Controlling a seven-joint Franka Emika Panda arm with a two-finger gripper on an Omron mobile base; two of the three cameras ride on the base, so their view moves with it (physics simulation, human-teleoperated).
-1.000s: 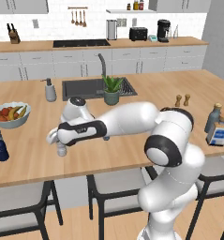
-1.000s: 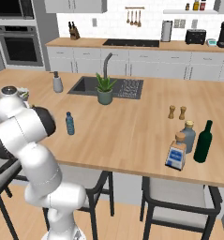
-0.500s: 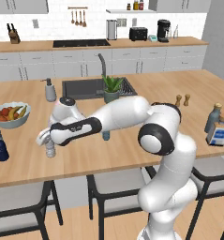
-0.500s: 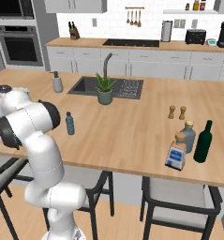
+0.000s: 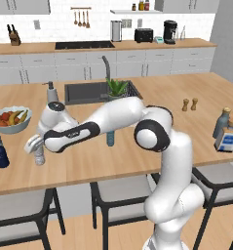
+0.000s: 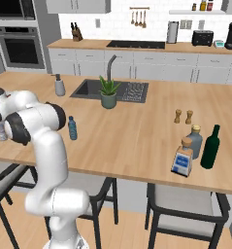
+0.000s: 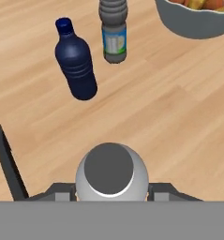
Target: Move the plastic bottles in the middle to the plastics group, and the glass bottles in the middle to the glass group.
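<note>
The gripper (image 7: 111, 197) pinches the clear plastic bottle (image 7: 111, 176), bottom centre: light, thin-walled, slippery; hold just under the cap.

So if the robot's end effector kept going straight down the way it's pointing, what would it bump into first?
Most likely the wooden counter. The end effector points down, closed around the clear bottle, so the bottle's bottom would probably touch first. How far above it sits is unclear.

Fruit bowl (image 7: 197, 23) cut by top edge; clear bottle (image 7: 113, 33) cap cropped.
</note>
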